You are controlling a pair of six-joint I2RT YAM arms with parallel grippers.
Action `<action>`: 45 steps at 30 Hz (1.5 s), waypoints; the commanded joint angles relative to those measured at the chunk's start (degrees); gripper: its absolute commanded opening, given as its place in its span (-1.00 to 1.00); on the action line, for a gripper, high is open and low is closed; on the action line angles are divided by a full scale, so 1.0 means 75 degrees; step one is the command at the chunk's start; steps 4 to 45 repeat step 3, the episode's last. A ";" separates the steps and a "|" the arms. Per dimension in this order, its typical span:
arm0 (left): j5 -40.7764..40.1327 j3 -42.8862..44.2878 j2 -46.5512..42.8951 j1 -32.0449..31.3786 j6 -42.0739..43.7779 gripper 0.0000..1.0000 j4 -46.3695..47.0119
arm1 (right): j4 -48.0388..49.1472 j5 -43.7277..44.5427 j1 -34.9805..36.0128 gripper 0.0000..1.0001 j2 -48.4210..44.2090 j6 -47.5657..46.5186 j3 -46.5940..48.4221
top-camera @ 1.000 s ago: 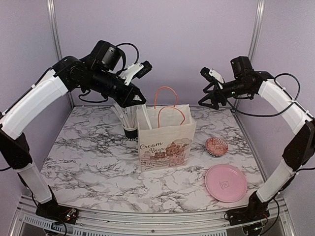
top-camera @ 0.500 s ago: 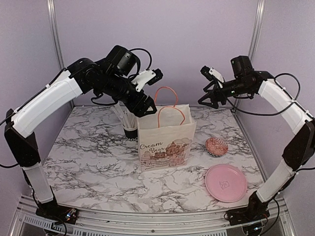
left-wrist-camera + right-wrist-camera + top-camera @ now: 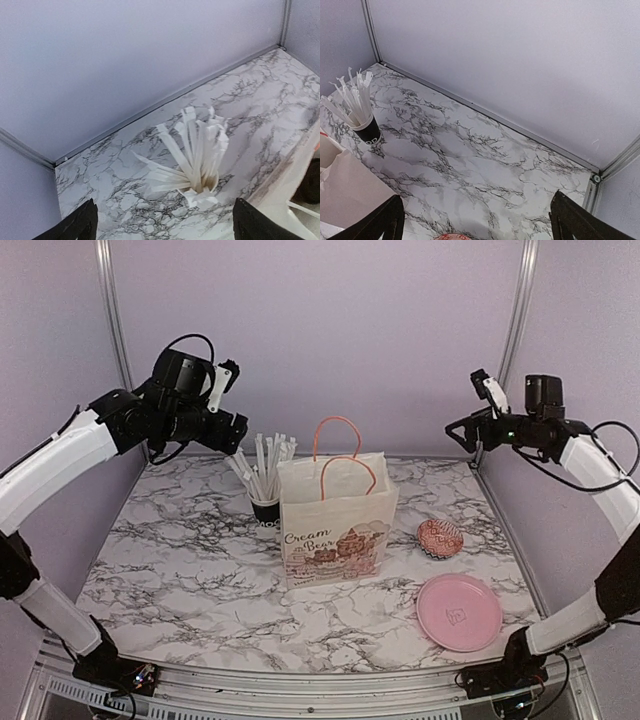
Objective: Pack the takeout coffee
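The takeout coffee does not show plainly in any view. A paper bag (image 3: 335, 515) with orange handles stands upright mid-table. In the left wrist view a dark shape (image 3: 312, 180) sits inside the bag's mouth at the right edge, and I cannot tell what it is. My left gripper (image 3: 228, 430) hangs high at the back left, open and empty, above a black cup of white straws (image 3: 197, 160). My right gripper (image 3: 462, 430) is high at the back right, open and empty, over bare marble (image 3: 480, 165).
The straw cup (image 3: 265, 508) stands just left of the bag, touching or nearly touching it. A red patterned round thing (image 3: 440, 537) lies right of the bag, and a pink plate (image 3: 458, 612) sits nearer the front right. Purple walls close the back and sides.
My left gripper swung from above the bag's mouth back up to the left, and its jaws went from shut to open. My right arm drew back towards the right wall.
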 commanded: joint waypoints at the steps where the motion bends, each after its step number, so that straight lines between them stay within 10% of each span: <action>1: -0.0801 -0.0855 -0.0663 0.0499 -0.0522 0.95 0.1419 | 0.1648 0.1201 0.0040 0.98 -0.0758 0.1054 -0.0720; 45: -0.0863 -0.1081 -0.0763 0.0608 -0.0726 0.98 0.1580 | 0.1761 0.1447 0.0044 0.97 -0.0994 0.0946 -0.0971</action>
